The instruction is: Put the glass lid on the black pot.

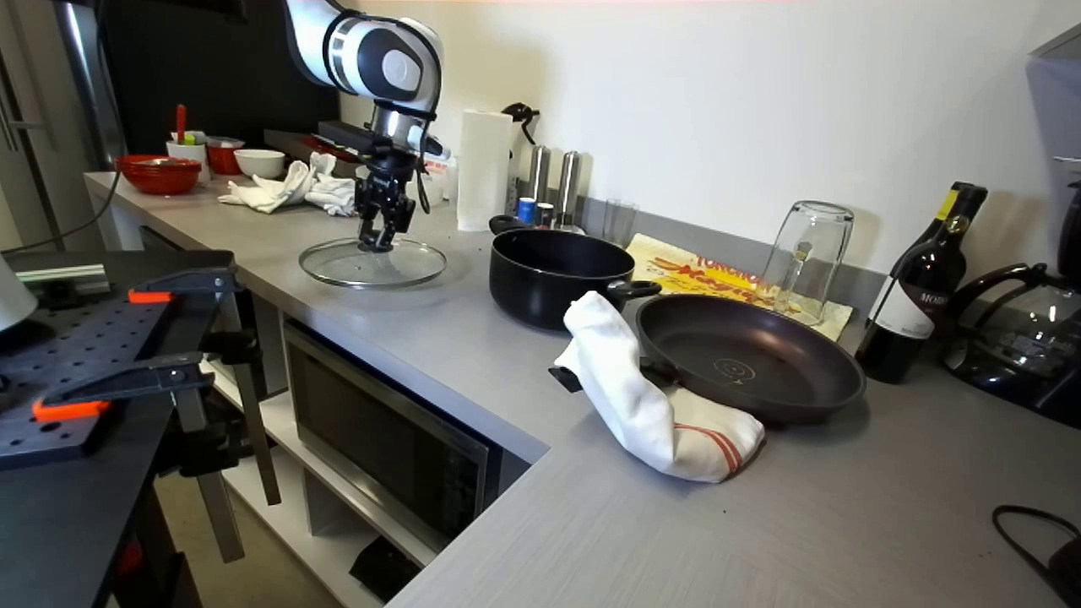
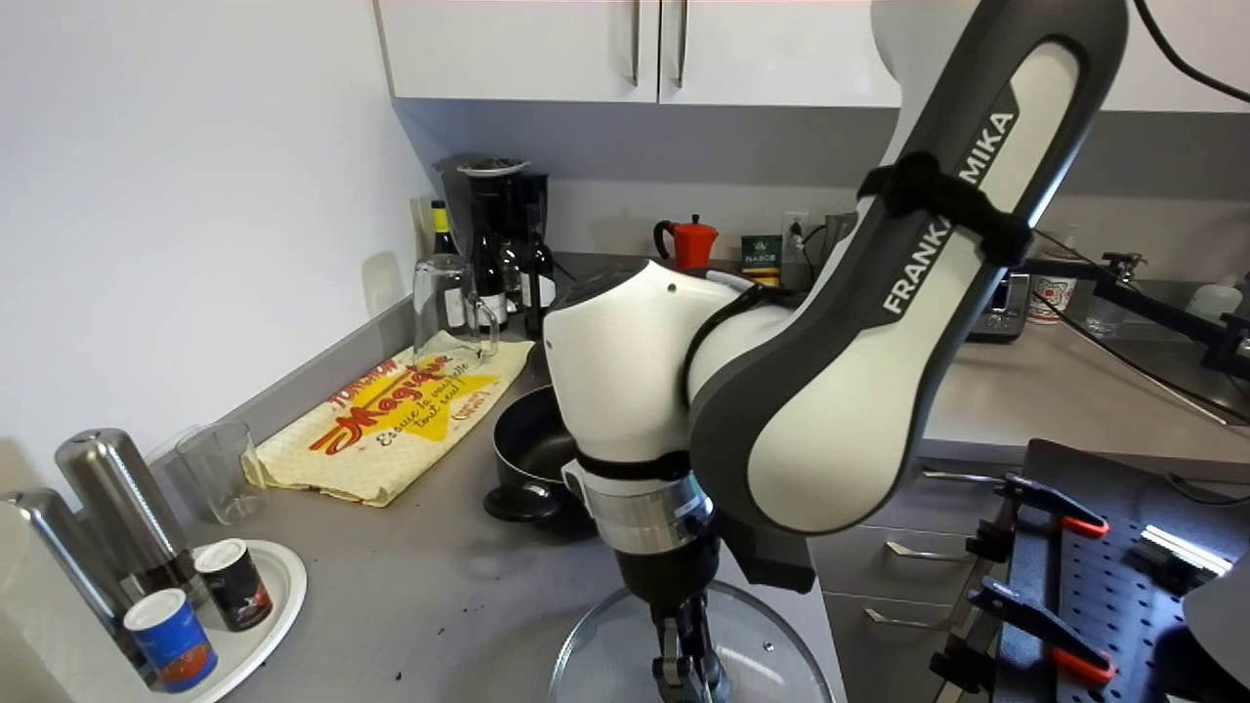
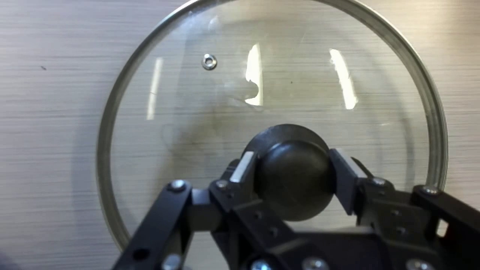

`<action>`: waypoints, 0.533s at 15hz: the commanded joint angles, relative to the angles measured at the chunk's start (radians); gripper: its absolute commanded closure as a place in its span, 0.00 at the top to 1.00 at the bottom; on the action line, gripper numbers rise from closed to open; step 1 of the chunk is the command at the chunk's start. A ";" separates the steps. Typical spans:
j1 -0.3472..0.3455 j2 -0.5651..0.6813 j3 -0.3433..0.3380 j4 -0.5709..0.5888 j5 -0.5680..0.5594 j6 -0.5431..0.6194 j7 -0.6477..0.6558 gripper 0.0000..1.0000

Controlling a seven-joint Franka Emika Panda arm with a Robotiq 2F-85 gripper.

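Glass lid (image 1: 372, 270): in my grasp, not on its target yet

Tabletop (image 1: 718, 540) carries the lot; my arm (image 2: 850, 410) reaches down over it

Widest cookware there is the frying pan (image 1: 760, 363), white towel (image 1: 616, 388) over its handle; wrong target, I steer clear of it

Black pot (image 1: 557, 287) is the right one: uncovered, standing between lid and frying pan in an exterior view, near the lid but apart from it

Lid is knob up, looks roughly level, low over the tabletop; in the wrist view its shadow falls offset from the rim, so I judge it just clear of the surface, can't confirm the gap

Gripper (image 3: 294, 167) is clenched on the lid's knob (image 3: 294, 191), fingers (image 3: 345, 180) touching it on both sides; the little metal vent (image 3: 209, 62) in the glass is well apart from them

Step in hand, my read: grasp made, lift at its very start

Next move: straight up till the rim is higher than the pot's lip and handles, across level, centre over the mouth, lower slowly, let go only once the rim seats all round

Risk: knob is round and looks smooth, so the lid may tip or swivel between the fingers; a rim coming in too low would likely shove the pot
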 commanded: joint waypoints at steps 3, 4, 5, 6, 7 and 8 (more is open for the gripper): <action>0.008 -0.198 -0.019 -0.141 -0.011 -0.006 0.053 0.26; 0.005 -0.224 -0.020 -0.155 -0.012 -0.012 0.058 0.26; 0.005 -0.250 -0.026 -0.168 -0.020 -0.017 0.073 0.26; -0.001 -0.276 -0.026 -0.178 -0.017 -0.030 0.074 0.26; -0.002 -0.299 -0.031 -0.187 -0.023 -0.036 0.087 0.26; -0.004 -0.323 -0.035 -0.192 -0.030 -0.047 0.101 0.26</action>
